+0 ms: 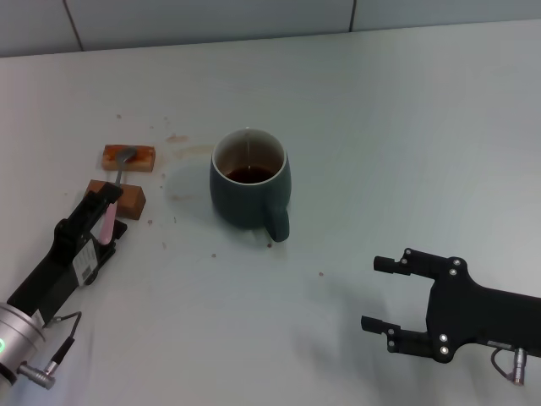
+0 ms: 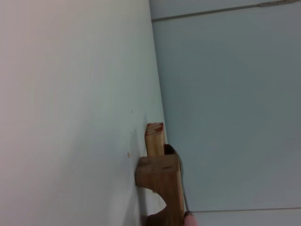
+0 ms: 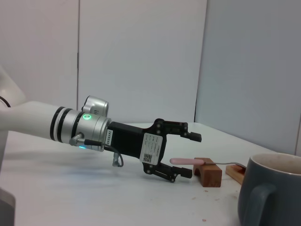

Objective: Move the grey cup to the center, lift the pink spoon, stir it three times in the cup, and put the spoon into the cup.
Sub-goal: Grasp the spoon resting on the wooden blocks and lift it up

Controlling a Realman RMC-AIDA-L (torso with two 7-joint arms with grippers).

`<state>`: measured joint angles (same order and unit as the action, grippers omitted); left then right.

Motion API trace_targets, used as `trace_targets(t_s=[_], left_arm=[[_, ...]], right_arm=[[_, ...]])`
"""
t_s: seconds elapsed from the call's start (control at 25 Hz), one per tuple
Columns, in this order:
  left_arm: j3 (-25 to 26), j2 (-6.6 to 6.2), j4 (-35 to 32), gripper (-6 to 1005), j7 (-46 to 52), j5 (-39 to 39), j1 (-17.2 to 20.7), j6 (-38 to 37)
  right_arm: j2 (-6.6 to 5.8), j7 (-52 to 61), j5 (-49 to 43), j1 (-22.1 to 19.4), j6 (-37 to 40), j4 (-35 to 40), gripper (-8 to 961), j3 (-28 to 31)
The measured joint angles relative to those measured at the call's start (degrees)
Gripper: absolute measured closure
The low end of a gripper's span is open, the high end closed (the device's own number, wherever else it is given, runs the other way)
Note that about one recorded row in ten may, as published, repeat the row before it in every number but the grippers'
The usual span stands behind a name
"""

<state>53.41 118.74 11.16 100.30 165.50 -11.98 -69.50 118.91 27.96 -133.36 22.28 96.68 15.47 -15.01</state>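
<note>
At desk left, left end effector wide open around pink spoon handle, not clamped.
Spoon rests across two wooden blocks; grey cup mid-desk; right end effector open, near right.

Lab: bare white table, panelled walls

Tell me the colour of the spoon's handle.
Pale pink; the pink spoon handle shows best in the right wrist view, between the left gripper fingers.

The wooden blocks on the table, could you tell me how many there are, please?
2. One block lies left of the cup, under the spoon's bowl. The other block sits nearer the robot, under the spoon handle, right at the left hand. None looks hidden.
</note>
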Motion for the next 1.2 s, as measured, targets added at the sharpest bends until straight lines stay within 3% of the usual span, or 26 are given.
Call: trace_targets(t_s=[0.64,1.2], left_arm=[[0.0,0.00,0.0,287,0.2,-0.3,-0.8,1.1],[-0.1,0.00,0.0,554,0.6,0.0,-0.8,2.4]], right_arm=[[0.00,0.2,0.0,0.4,0.0,0.0,220,0.0],[0.00,0.6,0.0,0.7,0.0,0.0,221,0.0]])
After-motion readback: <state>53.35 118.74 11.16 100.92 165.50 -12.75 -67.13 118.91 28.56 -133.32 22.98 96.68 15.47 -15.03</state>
